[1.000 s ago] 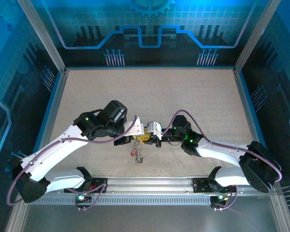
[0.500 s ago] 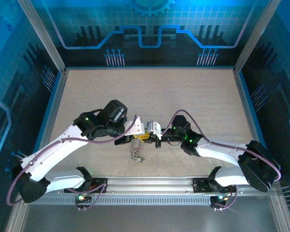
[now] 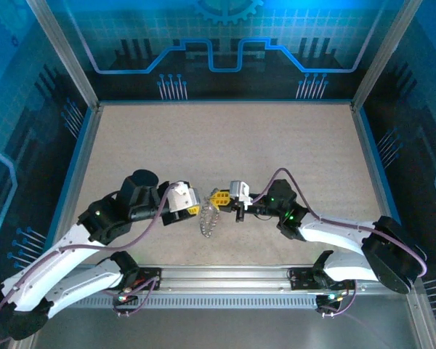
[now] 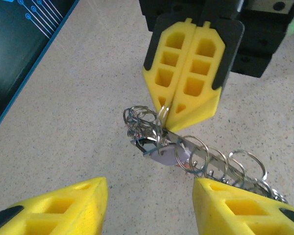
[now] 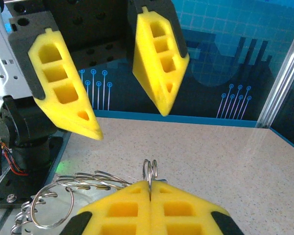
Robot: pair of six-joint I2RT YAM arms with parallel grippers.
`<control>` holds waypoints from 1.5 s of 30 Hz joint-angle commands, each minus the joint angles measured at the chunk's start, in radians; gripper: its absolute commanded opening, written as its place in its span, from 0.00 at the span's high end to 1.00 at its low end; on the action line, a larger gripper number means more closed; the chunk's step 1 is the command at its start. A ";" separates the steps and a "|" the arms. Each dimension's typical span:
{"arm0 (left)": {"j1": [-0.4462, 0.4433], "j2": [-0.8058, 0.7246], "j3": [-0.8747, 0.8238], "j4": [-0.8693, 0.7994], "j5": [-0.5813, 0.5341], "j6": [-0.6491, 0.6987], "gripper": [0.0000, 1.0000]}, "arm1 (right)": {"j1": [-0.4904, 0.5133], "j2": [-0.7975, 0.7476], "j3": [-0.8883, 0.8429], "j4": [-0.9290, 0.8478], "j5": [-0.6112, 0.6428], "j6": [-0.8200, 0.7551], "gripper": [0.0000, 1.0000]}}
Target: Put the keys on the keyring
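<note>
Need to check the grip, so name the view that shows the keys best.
Left wrist: the keys sit close and sharp, one ring pinched in the shut right gripper. The right wrist view catches some rings beside its own fingers; top external gives a tiny tangle.

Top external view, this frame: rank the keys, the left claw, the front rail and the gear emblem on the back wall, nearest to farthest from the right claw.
1. keys: gripped in the right claw.
2. left claw: open, just left of the keys.
3. front rail: near edge.
4. gear emblem: top of the back wall.
</note>
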 commanded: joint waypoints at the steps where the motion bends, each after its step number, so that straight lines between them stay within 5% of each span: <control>1: 0.007 0.030 0.001 0.125 0.005 -0.074 0.51 | 0.013 -0.010 0.021 0.085 -0.006 0.001 1.00; 8: 0.008 0.067 -0.003 0.155 0.063 -0.071 0.63 | 0.015 0.012 0.026 0.122 -0.009 0.014 1.00; 23: 0.014 0.066 -0.028 0.091 0.099 -0.061 0.61 | 0.019 0.027 0.075 0.111 -0.047 0.011 1.00; 30: 0.037 0.062 -0.013 0.064 0.125 -0.074 0.94 | 0.045 0.000 0.095 0.006 -0.066 -0.070 1.00; 35: 0.037 0.049 -0.014 0.047 0.141 -0.042 0.92 | 0.058 0.000 0.094 -0.007 -0.072 -0.098 1.00; 39: 0.036 0.023 -0.034 0.056 0.162 -0.034 0.70 | 0.059 -0.004 0.096 -0.011 -0.088 -0.106 1.00; 45: 0.036 0.029 -0.033 0.066 0.193 -0.035 0.83 | 0.062 -0.015 0.100 -0.037 -0.097 -0.122 1.00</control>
